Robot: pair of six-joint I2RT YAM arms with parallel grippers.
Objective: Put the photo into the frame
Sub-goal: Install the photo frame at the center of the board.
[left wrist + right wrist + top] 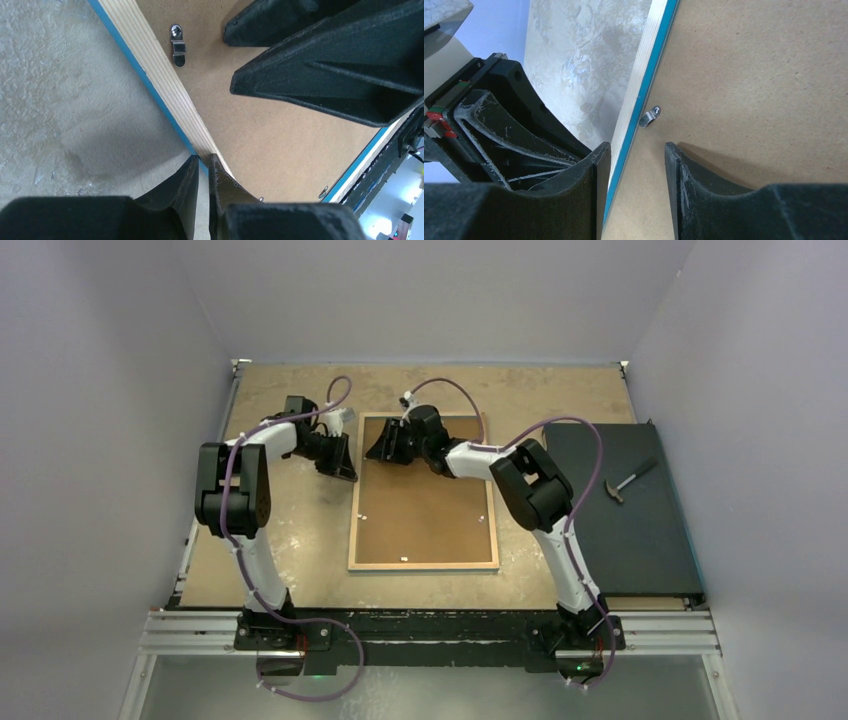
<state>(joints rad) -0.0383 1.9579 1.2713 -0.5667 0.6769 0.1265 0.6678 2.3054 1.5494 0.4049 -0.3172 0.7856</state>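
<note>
1. Frame [425, 566], top view: it lies back-up on the table with a brown backing board [425, 500] filling it.
   - Its long axis runs from the grippers back toward the arm bases.
   - Both arms meet at its far left corner. The left gripper [342, 468] comes from outside the rim, and the right gripper [372, 452] reaches in across the board.
   - The photo shows in no view, so I cannot tell whether it sits under the board.

2. Left wrist view: the frame's wood rim [165, 85] with its blue edge runs straight away ahead of the left gripper [203, 167].
   - The jaws are nearly together, and the rim's near end is pinched in the narrow slit between them.
   - A metal turn clip [177, 46] sits further ahead, just inside the rim.
   - The right gripper's fingers hang over the board ahead and to the right.

3. Right wrist view: the rim [638, 85] passes lengthwise beside the left finger of the right gripper [638, 160].
   - Both fingers stand over the board.
   - The jaws stand about half apart and grip nothing. I cannot tell whether either finger touches the board.
   - A turn clip [649, 117] lies just ahead of the gap.

4. Judgement: the left arm already has the frame, so the next move depends on the right fingers reaching the turn clip
</note>
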